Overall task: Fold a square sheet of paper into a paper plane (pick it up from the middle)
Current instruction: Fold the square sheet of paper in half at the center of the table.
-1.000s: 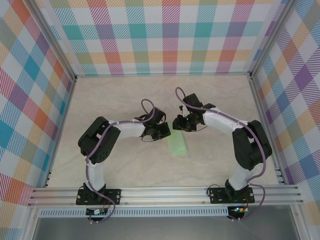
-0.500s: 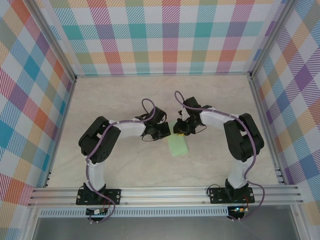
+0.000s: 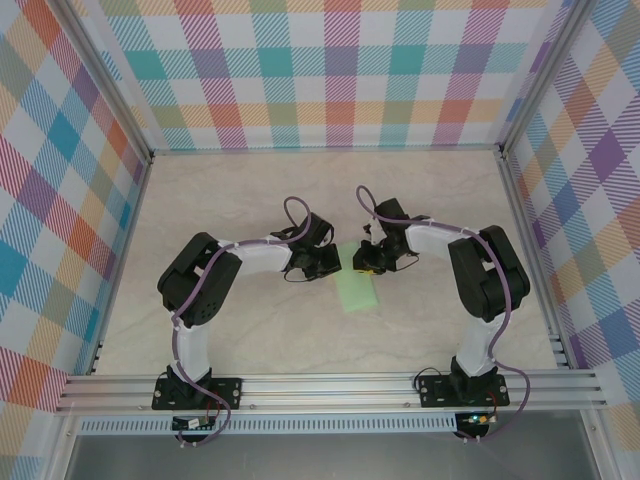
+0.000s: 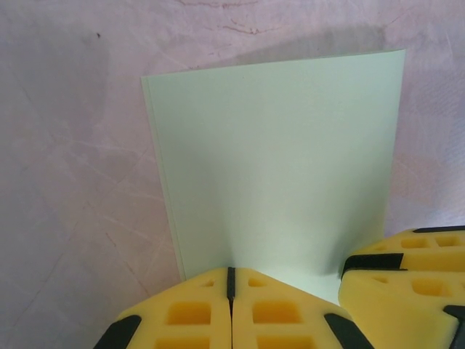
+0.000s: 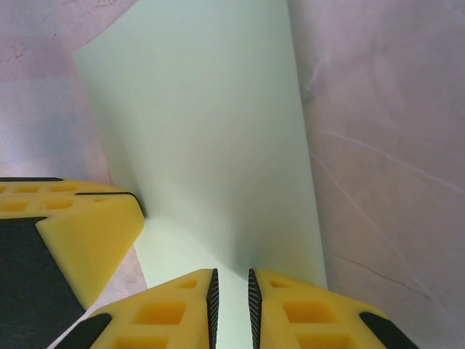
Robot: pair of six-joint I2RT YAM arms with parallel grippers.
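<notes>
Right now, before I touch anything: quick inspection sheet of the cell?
Surface: pale marbled table.
Job's things: sheet of paper, pale green, folded to a rectangle, lying between the arms; no plane shape yet.
Clutter: nothing seen.
Grippers: left gripper shut, tips at the paper's left edge; right gripper has a narrow gap, paper showing in it.
Cables: purple cables loop above each wrist, off the paper.
Surroundings: plaid walls; aluminium rail at the near edge.
</notes>
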